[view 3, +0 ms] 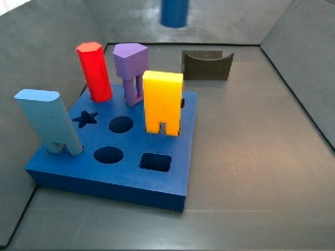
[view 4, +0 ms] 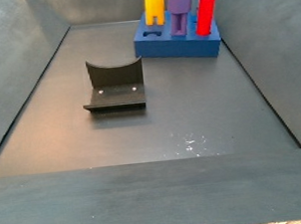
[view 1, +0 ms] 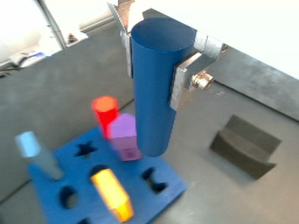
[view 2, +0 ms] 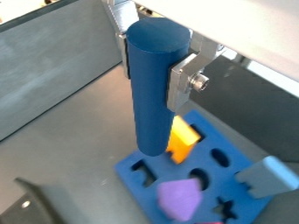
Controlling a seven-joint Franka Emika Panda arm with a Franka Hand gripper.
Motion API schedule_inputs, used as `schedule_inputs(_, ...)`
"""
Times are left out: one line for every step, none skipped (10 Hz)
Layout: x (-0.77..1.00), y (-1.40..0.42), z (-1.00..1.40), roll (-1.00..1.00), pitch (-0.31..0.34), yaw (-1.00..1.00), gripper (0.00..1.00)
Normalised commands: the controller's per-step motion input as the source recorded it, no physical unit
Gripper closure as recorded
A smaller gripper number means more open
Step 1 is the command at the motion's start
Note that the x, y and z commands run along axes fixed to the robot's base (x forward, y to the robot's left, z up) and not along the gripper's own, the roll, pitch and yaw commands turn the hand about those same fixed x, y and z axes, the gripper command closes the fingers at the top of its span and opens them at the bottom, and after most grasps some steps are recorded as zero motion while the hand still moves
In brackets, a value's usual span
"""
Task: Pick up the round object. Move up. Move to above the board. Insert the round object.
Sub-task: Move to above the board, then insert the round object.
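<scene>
The round object (view 1: 155,87) is clamped between the tool's (view 1: 156,54) silver fingers (view 1: 187,80) in both wrist views, hanging upright in the air well above the board (view 1: 170,188). In a side view only its bottom end (view 3: 173,12) pokes in from the top edge (the tool itself is out of that shot). Red (view 3: 93,71), purple (view 3: 129,71), yellow (view 3: 163,101) and light-blue (view 3: 49,120) pegs stand in the board (view 3: 124,175), and the dark grey holder (view 3: 206,65) sits on the table behind it.
</scene>
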Motion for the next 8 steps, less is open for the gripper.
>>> schedule_inputs(-0.29,-0.50,0.17,-0.01,0.011,0.01,1.00)
schedule_inputs(-0.17,-0.29,0.10,-0.01,0.018,0.01,1.00)
schedule_inputs(-0.10,-0.17,0.07,-0.01,0.015,0.01,1.00)
schedule_inputs(-0.69,0.00,-0.61,0.04,-0.081,-0.08,1.00)
schedule_inputs(-0.68,0.00,-0.65,0.02,-0.063,-0.06,1.00)
schedule_inputs(-0.67,0.00,-0.64,0.00,-0.080,-0.05,1.00)
schedule_inputs(-0.60,0.00,-0.58,-0.03,-0.124,-0.02,1.00)
schedule_inputs(-0.33,0.00,-0.42,-0.19,-0.186,0.00,1.00)
